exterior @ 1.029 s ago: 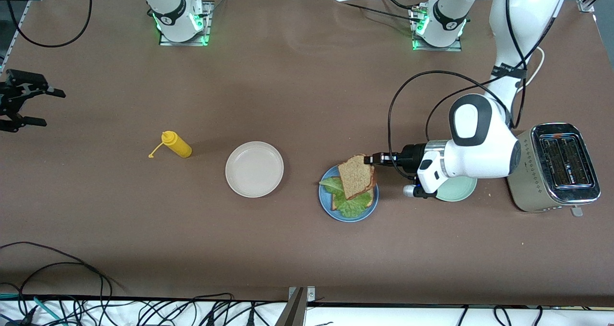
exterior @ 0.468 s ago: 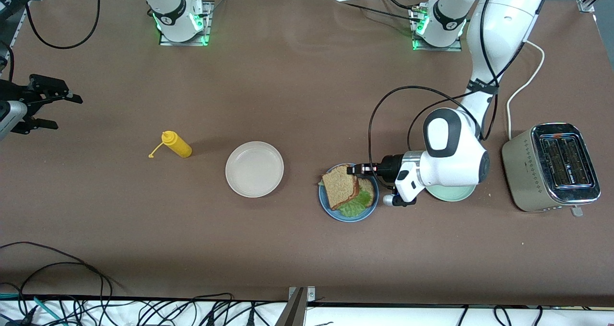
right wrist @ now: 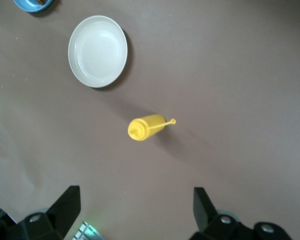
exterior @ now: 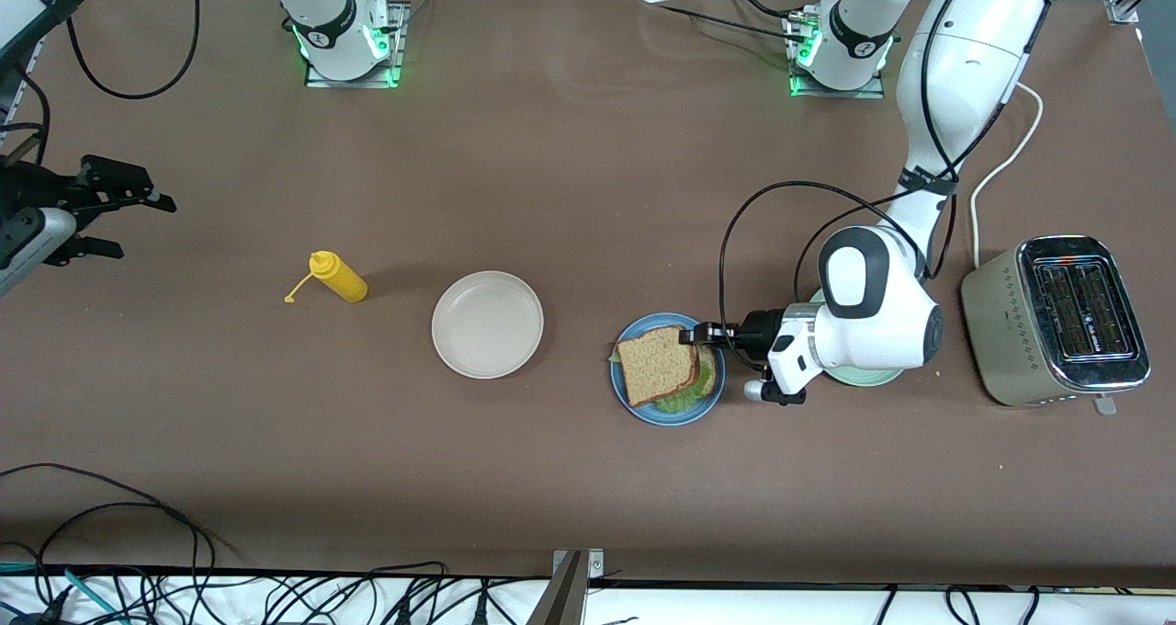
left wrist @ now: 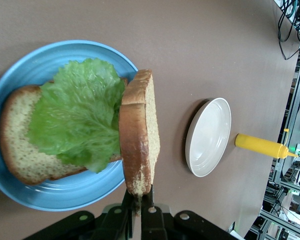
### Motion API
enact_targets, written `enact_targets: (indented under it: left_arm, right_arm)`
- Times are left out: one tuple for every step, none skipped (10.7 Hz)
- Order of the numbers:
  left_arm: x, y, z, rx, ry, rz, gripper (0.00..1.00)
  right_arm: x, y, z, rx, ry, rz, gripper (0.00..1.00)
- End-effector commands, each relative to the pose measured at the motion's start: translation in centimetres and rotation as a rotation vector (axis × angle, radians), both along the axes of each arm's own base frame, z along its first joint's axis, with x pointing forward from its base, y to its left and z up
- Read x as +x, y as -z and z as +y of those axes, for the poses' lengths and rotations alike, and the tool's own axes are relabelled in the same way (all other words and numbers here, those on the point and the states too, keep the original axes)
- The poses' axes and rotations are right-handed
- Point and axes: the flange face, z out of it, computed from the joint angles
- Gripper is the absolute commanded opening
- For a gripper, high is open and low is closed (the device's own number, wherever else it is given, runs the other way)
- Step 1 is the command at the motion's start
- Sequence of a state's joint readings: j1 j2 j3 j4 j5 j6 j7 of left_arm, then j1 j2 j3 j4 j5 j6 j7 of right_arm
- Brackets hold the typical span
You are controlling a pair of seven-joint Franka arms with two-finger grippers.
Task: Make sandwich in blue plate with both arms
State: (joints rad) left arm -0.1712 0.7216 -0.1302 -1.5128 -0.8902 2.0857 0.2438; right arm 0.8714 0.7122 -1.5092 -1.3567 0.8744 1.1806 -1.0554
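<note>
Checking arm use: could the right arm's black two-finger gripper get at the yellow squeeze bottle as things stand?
Probably yes: the right gripper hangs open toward its own end of the table, and nothing stands between it and the yellow squeeze bottle.

Even, bright overhead light falls on the matte brown tabletop (exterior: pixel 570 175), with no glare on it. Shadows are short and soft: a faint one beside the yellow bottle (exterior: pixel 338 277), a dark crescent under the white plate (left wrist: pixel 208 136). Green lights glow at both arm bases. All three views are sharp.
</note>
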Motion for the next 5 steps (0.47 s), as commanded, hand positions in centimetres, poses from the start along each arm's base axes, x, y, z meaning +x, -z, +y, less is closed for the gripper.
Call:
enact_targets:
  left_arm:
    - [0.6,1.5,1.1,-0.024,-0.012,-0.005,0.11]
    - [0.6,2.3,1.2,-0.021,-0.013,0.005,0.24]
    - [0.6,3.2,1.8,-0.02,-0.021,0.017,0.38]
    - [0.6,4.3,2.6,-0.016,-0.031,0.033,0.49]
    - [0.6,5.2,3.4,-0.014,-0.041,0.045,0.64]
  right_arm:
    - [1.2,-2.0,2.8,0.003,0.053,0.029,1.0]
    - [1.5,-2.1,3.0,-0.007,0.062,0.04,1.0]
    - [1.5,-2.4,3.7,-0.022,0.061,0.042,1.0]
    - [1.4,-2.8,4.4,-0.049,0.067,0.04,1.0]
    - [1.2,-3.5,5.1,-0.083,0.08,0.035,1.0]
